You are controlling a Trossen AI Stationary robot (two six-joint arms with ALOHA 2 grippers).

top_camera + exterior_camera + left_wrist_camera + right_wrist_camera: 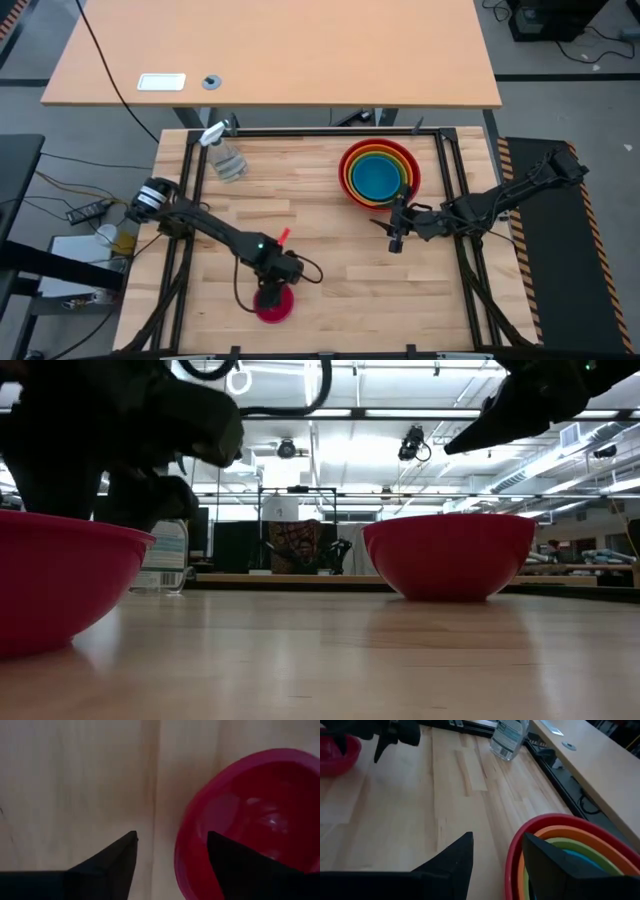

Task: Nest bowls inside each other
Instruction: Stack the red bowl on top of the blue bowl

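A small magenta pink bowl (pixel 274 305) (pixel 50 580) stands upright on the table near its front edge. My left gripper (pixel 270 291) (pixel 171 835) points down over it, open, with one finger above the bowl's inside and the other outside its rim (pixel 182 855). A stack of red, orange, lime green and blue bowls (pixel 377 172) (pixel 555 855) sits nested at the far right. My right gripper (pixel 396 240) (pixel 497 835) hovers open just in front of that stack, clear of it.
A clear spray bottle with a white nozzle (pixel 224 156) (pixel 509 735) stands at the far left of the table. A black frame (pixel 440 150) runs along the table's edges. Bare wood (pixel 320 220) lies between the pink bowl and the stack.
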